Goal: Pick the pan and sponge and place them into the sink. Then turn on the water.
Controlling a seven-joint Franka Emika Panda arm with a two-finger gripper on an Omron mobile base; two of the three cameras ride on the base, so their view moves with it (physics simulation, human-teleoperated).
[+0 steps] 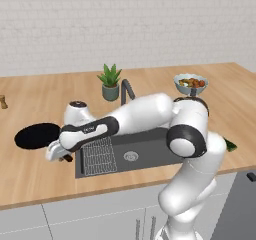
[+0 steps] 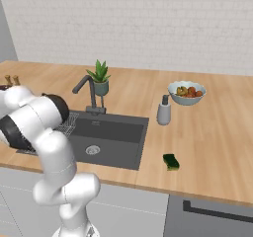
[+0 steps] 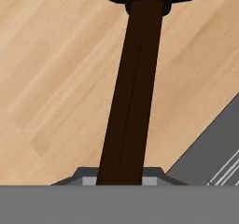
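A potted plant (image 1: 110, 82), a bowl of food (image 1: 190, 83) and a soap bottle (image 2: 164, 110) stand on the worktop (image 1: 35, 174) behind and beside the sink (image 1: 150, 151); the sponge (image 2: 171, 161) lies to its right. The pan (image 1: 36, 135) rests on the worktop left of the sink, its handle (image 3: 133, 92) running straight back between the fingers (image 1: 62, 155), which are closed on it.
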